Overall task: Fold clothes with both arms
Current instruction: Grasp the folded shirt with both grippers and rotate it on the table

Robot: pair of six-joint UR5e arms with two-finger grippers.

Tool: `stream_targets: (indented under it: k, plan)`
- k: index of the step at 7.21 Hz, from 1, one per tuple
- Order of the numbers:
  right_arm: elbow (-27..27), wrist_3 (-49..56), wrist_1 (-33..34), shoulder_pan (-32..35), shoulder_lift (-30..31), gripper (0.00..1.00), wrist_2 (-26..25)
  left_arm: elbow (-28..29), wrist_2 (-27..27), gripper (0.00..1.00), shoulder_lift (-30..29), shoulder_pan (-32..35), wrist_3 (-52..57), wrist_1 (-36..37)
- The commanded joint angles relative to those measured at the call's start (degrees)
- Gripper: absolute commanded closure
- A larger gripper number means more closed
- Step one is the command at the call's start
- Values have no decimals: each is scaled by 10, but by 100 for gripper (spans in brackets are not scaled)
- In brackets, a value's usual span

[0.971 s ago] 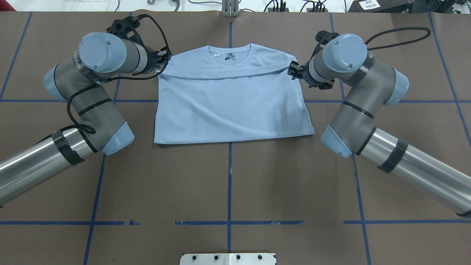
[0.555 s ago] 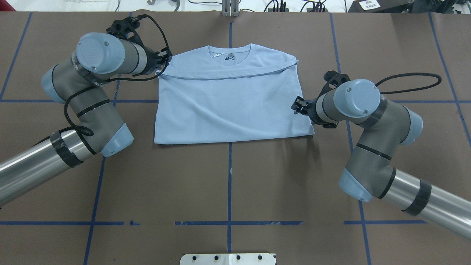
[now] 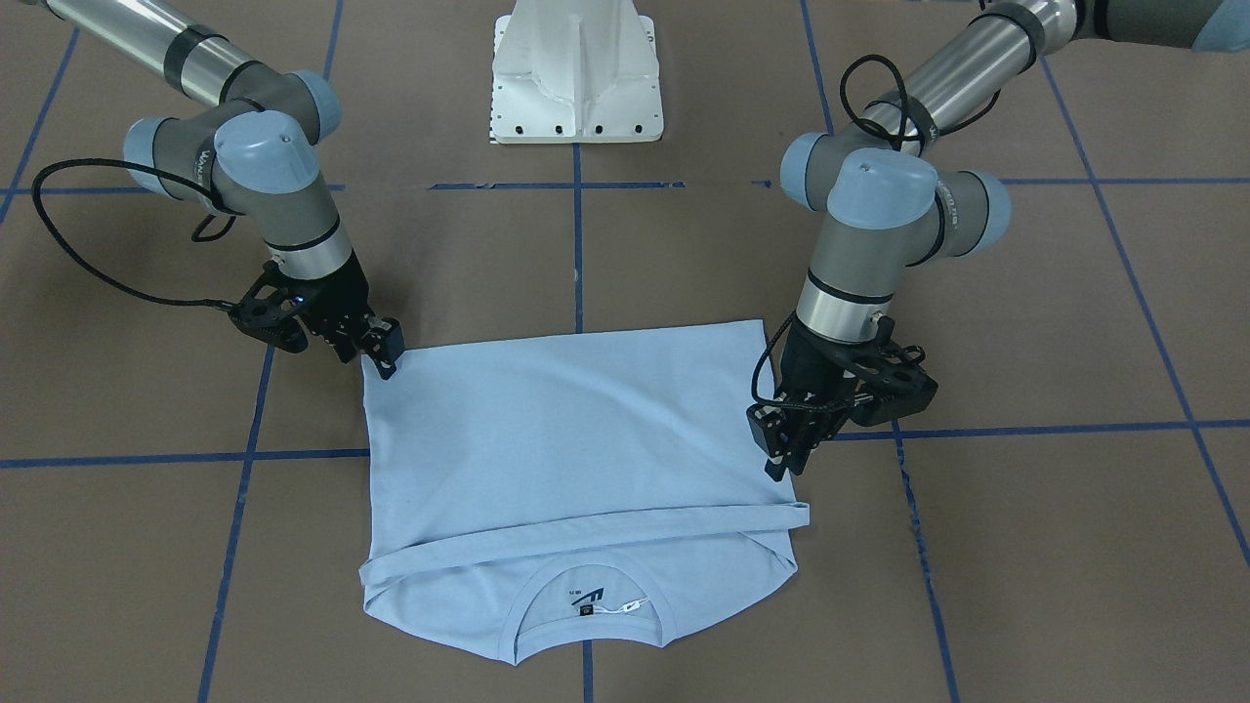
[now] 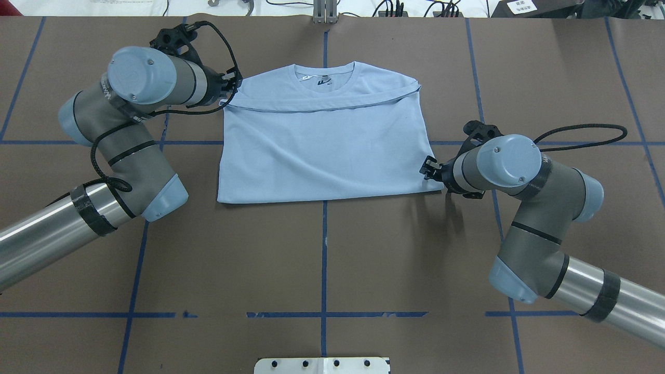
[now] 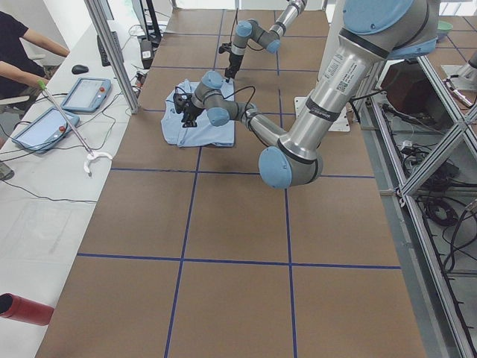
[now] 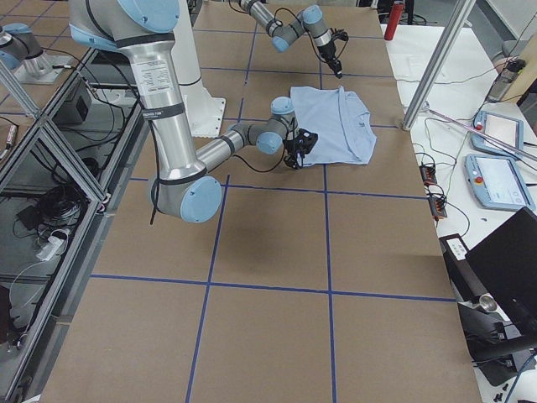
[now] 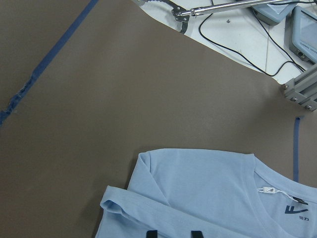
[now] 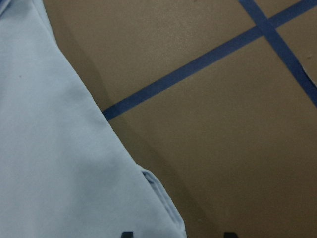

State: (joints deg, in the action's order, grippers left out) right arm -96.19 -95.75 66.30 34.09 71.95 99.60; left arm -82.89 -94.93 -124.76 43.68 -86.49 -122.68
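1. Checking both grippers against the T-shirt (image 4: 322, 150) on the brown surface (image 4: 322, 259), which is gridded with blue tape lines.
2. T-shirt position: it lies flat on the centre line, in the half of the surface farther from my base, with the collar (image 4: 324, 70) pointing away from me. It is folded to a rough rectangle. 1 hem edge runs as a band across the chest just below the collar. A dark logo and a small white tag show inside the collar.
3. My left gripper (image 3: 778, 461) sits at the shirt's left edge, just beside the end of the folded band. In the left wrist view 2 black fingertips (image 7: 151, 233) stand apart with a narrow gap, and the band's end lies under them. Nothing is pinched. I cannot tell whether the tips touch the cloth.
4. My right gripper (image 4: 428, 169) sits at the shirt's near right corner. In the right wrist view the 2 fingertips (image 8: 126, 234) are spread wide with the corner of the cloth between them, a doubled layer showing at its edge. Nothing is gripped.
5. Both forearms come in low from my side of the surface, and each wrist is bent inward toward the shirt.
6. Surroundings: the white pedestal base (image 3: 576, 78) stands behind the shirt on the centre line. In the left side view a person's arm (image 5: 22, 71) rests on a white side surface near 2 tablet-like devices (image 5: 82, 93).
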Motion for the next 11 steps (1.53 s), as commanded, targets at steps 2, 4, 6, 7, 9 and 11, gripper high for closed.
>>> stream_targets:
  k: [2, 4, 6, 7, 9, 11]
  plan:
    - [-8, 0, -1, -1, 7, 100, 3, 0, 0, 64, 0, 0, 0, -1]
    - [-18, 1, 0, 0, 8, 100, 6, 1, -1, 64, 0, 0, 0, 0]
    - [-148, -4, 5, -2, 116, 100, 31, -7, -3, 64, 0, 0, -1, 1]
    - [-215, -26, 3, -16, 181, 100, 67, -8, -3, 64, 0, 0, -1, 0]
    - [-345, -46, 4, -100, 299, 100, 116, -26, -28, 64, 0, 1, -3, 1]
    - [-384, -47, 4, -227, 322, 100, 147, -79, -63, 59, 16, -8, -14, 6]
